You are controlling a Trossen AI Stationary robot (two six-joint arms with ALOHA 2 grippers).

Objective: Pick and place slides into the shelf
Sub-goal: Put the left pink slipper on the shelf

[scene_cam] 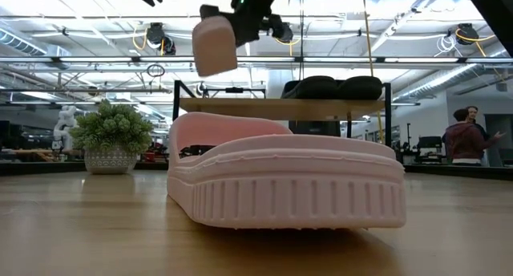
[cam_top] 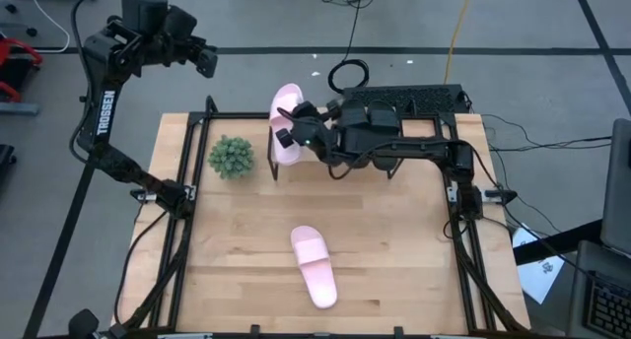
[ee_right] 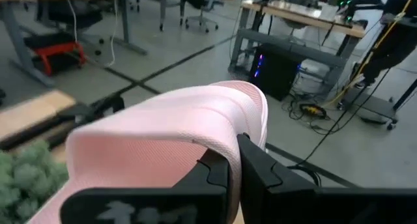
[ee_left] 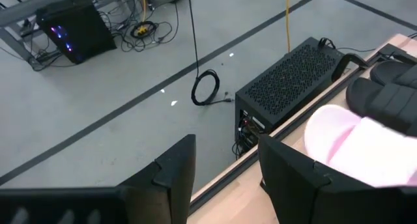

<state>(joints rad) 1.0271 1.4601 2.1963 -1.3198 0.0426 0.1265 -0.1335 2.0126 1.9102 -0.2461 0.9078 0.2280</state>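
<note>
High view gives me the layout first: the worktop [cam_top: 246,280] carries the shelf [cam_top: 439,129] along its far edge, and my right arm stretches across that shelf toward its free end near the plant [cam_top: 231,157]. The black pair [cam_top: 380,117] already sits on the plank's other end, partly under the arm. The right hand [cam_top: 292,125] is clamped on the strap of a pink slide [cam_top: 285,107], which hangs in the air above the plank's level in the low view, its long axis running roughly front to back. I judge the drop spot lies just below and a touch toward the black pair, so this arm needs only a short descent. The second pink slide [cam_top: 315,266] lies flat near the worktop's front, well apart from both hands. My left hand [ee_left: 221,178] waits high beyond the far left corner, moderately parted and holding nothing.
</note>
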